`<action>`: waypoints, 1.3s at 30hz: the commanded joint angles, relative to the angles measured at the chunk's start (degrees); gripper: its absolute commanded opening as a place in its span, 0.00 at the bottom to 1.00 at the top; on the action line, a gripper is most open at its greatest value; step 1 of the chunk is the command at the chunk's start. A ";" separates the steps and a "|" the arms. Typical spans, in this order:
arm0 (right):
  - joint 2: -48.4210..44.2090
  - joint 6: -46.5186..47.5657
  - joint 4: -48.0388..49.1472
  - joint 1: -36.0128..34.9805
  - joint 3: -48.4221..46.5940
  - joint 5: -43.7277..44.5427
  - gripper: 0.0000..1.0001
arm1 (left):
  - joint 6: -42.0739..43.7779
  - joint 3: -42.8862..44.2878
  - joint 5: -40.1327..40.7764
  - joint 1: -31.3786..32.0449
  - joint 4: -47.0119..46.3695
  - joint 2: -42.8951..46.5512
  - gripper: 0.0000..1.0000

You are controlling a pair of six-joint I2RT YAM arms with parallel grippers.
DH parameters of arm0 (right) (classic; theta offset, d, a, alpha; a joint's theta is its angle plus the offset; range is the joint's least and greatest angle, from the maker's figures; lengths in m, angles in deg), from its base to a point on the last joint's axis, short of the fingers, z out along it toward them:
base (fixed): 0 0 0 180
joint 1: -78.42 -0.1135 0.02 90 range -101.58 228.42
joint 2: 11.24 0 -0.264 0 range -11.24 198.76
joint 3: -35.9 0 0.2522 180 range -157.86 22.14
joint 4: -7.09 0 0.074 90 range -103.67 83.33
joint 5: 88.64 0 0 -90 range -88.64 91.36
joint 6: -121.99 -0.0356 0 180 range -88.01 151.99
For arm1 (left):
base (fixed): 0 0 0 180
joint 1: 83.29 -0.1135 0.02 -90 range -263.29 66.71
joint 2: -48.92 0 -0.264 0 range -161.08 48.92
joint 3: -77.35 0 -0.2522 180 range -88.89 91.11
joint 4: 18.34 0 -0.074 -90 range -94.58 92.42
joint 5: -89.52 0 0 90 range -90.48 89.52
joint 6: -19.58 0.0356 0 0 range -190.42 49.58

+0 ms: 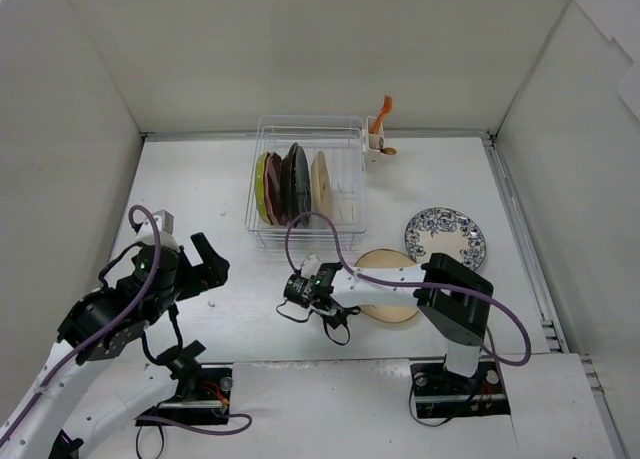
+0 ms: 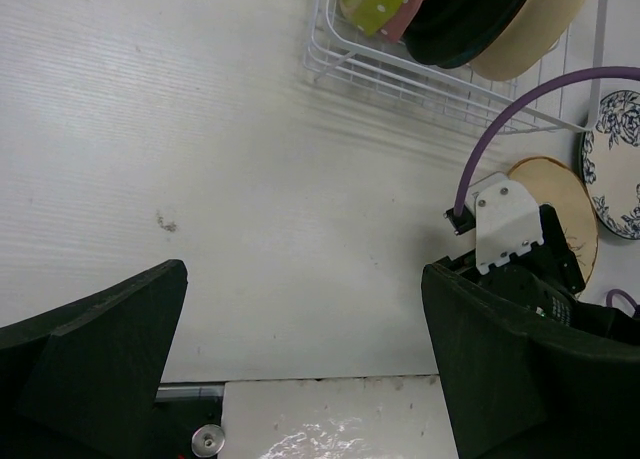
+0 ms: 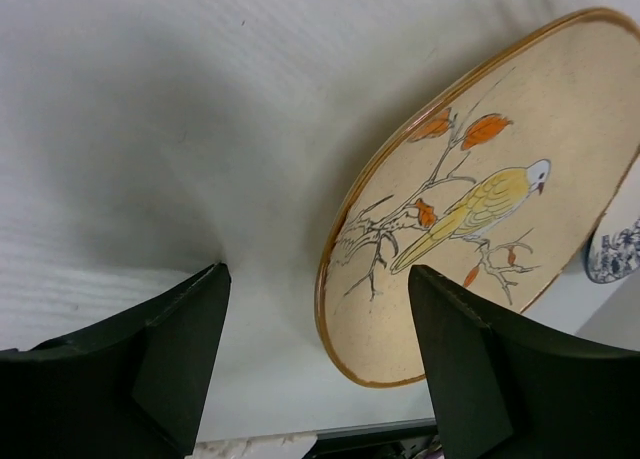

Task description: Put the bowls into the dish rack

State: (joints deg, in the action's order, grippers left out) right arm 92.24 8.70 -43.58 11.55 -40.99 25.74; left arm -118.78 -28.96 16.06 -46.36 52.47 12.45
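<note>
The white wire dish rack [image 1: 350, 224] stands at the back middle and holds several bowls on edge: lime green [image 1: 261, 189], pink, dark [image 1: 296, 179] and cream [image 1: 320, 182]. A cream bowl with a bird print [image 1: 385, 260] [image 3: 480, 209] lies flat on the table, partly under my right arm. Beside it lies a blue-and-white floral bowl [image 1: 445, 237]. My right gripper [image 1: 335, 317] [image 3: 315, 279] is open and straddles the bird bowl's left rim, one finger over the table and one over the bowl. My left gripper [image 1: 205, 264] [image 2: 303, 269] hangs wide open over bare table, holding nothing.
A white utensil cup [image 1: 376, 149] with an orange utensil [image 1: 381, 112] sits at the rack's back right corner. White walls enclose the table on three sides. A purple cable [image 1: 310, 224] loops up from my right wrist toward the rack's front.
</note>
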 commanded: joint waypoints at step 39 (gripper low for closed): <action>-5.82 -6.16 -16.88 -5.64 -16.13 1.90 0.00 | 0.54 2.13 4.91 -0.54 1.30 2.98 0.99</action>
State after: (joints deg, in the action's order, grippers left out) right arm 95.50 3.50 -55.49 6.24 -51.79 29.78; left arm -118.98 -29.10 19.07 -46.41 55.64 17.04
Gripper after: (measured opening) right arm 0.116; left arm 0.995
